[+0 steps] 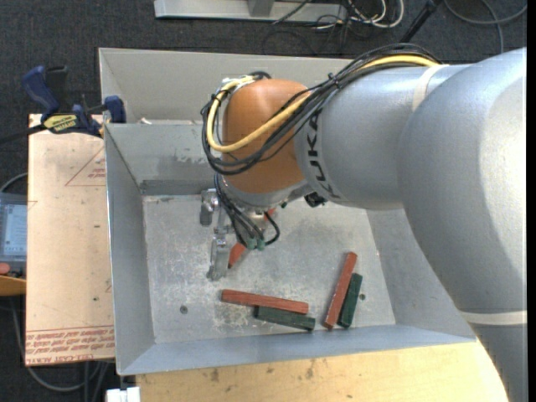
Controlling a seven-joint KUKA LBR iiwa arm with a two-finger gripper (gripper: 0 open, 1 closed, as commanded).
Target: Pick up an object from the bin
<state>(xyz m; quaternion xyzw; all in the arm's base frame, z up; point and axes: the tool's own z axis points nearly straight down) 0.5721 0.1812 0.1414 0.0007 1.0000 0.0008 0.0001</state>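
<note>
**Gripper low in the bin beside a small red piece**

The gripper (221, 265) hangs low over the floor of the grey bin (126, 224). Whether it is open or clenched cannot be told. A small red piece (237, 255) sits just beside its tip. Toward the front wall lie a red-brown stick (264, 301) against a dark green stick (285, 317). Further right are a tilted red stick (341, 290) and a second green stick (354, 300).

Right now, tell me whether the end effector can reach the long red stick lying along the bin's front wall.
Probably yes: the red stick lies flat near the end effector, nothing over it. A dark green stick against one end may crowd a grasp.
</note>
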